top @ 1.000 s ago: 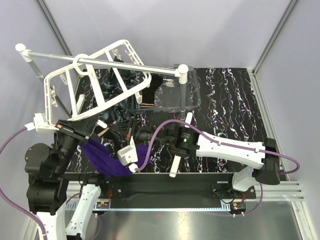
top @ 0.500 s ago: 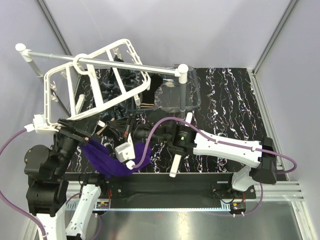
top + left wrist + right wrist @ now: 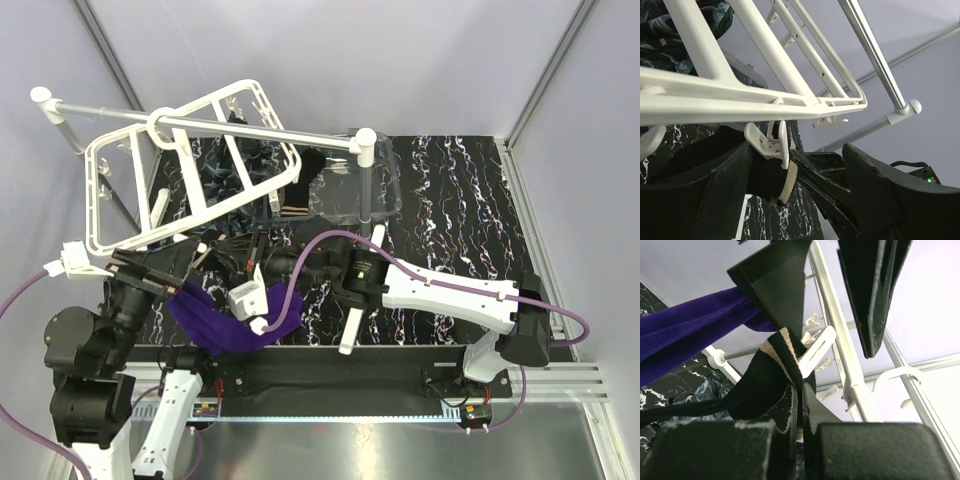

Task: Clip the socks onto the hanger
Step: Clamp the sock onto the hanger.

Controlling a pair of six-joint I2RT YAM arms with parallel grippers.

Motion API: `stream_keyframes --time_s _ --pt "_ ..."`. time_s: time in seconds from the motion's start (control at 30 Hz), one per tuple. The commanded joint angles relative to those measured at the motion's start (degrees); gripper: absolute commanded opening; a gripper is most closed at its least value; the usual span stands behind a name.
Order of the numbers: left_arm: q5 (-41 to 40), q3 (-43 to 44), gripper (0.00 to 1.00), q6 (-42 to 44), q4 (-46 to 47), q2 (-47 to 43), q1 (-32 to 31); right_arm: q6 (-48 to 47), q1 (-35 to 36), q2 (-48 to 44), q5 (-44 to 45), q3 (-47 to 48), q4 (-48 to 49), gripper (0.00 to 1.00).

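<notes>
The white hanger (image 3: 190, 160) hangs tilted from the rod. In the left wrist view one of its clips (image 3: 767, 142) pinches the tan-striped cuff of a black sock (image 3: 785, 182). My left gripper (image 3: 795, 150) is open, its fingers wide apart on either side of that clip. My right gripper (image 3: 802, 390) is shut on the same black sock (image 3: 765, 375) just below the clip (image 3: 815, 352). A purple sock (image 3: 215, 320) drapes below both grippers at the near left. A dark patterned cloth lies in a heap on the table behind the hanger frame.
A silver rod stand (image 3: 200, 122) with white caps carries the hanger. A clear plastic bin (image 3: 350, 190) stands behind the right post, with another striped sock (image 3: 293, 210) beside it. The table top (image 3: 450, 200) is black marble pattern, with grey walls around it.
My left gripper has opened and drawn back a little to the left, letting go of the clip, which now pinches the sock cuff. The right gripper keeps its hold on the sock.
</notes>
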Motion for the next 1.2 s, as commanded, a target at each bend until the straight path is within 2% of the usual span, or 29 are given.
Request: stream_keyframes --time_s 0.0,0.17,0.3,0.47,0.63,0.67,0.73,0.8,0.87,0.9,0.93,1.07,1.17 --pt "-0.23 1.35 0.78 0.38 -0.32 -1.64 -0.18 1.98 -0.59 0.14 -0.49 1.95 4.54 0.05" --pt "-1.46 0.82 0.79 -0.33 -3.83 -5.24 -0.18 4.26 -0.59 -0.21 -0.23 0.89 4.98 0.08" --pt "-0.33 3.28 0.77 2.82 -7.61 -7.0 -0.18 6.28 -0.51 -0.65 0.3 -0.16 5.94 0.11" --pt "3.19 5.74 0.72 6.96 -10.61 -9.9 -0.18 9.18 -0.51 -0.57 2.06 -0.96 6.48 0.23" --pt "8.55 5.48 0.63 6.62 -6.41 -13.94 -0.18 13.05 -0.51 0.92 2.85 0.01 5.43 0.29" --pt "9.34 5.66 0.55 6.7 -5.35 -14.21 -0.18 15.14 -0.51 1.19 3.02 0.45 4.9 0.31" --pt "11.19 6.27 0.51 6.7 -3.06 -14.39 -0.18 17.96 -0.51 1.46 3.72 1.24 3.14 0.43" --pt "12.85 6.89 0.52 6.35 -1.56 -14.21 -0.18 19.64 -0.42 1.19 4.25 0.81 2.35 0.53" --pt "14.0 7.06 0.52 5.83 0.9 -13.95 -0.18 22.53 -0.24 0.32 5.39 0.37 1.56 0.55" --pt "14.35 6.8 0.52 5.04 2.73 -13.95 -0.18 23.5 -0.07 -0.56 6.53 -0.07 1.38 0.64" --pt "14.7 6.54 0.52 4.77 3.71 -14.03 -0.18 24.38 0.02 -1.09 7.32 -0.08 0.86 0.68" --pt "16.64 5.22 0.5 3.8 5.48 -12.02 -0.18 30.08 1.6 -4.6 11.63 -0.69 -4.41 0.69" --pt "19.36 3.82 0.5 3.54 6.88 -9.56 -0.01 34.84 2.21 -8.2 17.42 -1.92 -12.39 0.67"
